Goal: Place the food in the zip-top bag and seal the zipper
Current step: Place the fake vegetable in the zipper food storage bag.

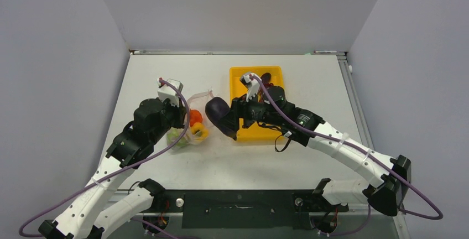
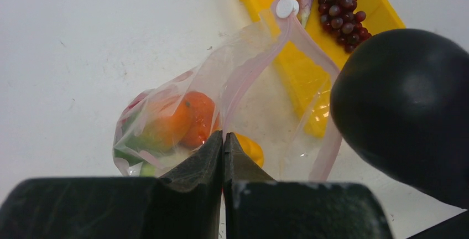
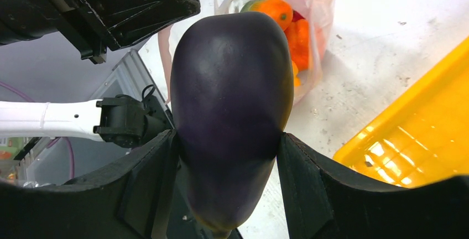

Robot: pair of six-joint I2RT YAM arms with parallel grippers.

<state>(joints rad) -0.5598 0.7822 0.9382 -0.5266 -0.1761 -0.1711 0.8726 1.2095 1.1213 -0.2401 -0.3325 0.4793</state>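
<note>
One eggplant [image 3: 232, 100], clamped in right claw [image 3: 227, 145]; bag [image 3: 326, 23] beside (open)

Lab: white table [image 1: 249, 161] (grey screens [image 1: 55, 56])

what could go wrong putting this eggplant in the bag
The eggplant looks wide next to the bag mouth, so it may catch on the zipper and fold it shut. The left gripper pinches only one edge; a push could tug the bag free or spill the peppers.
</note>
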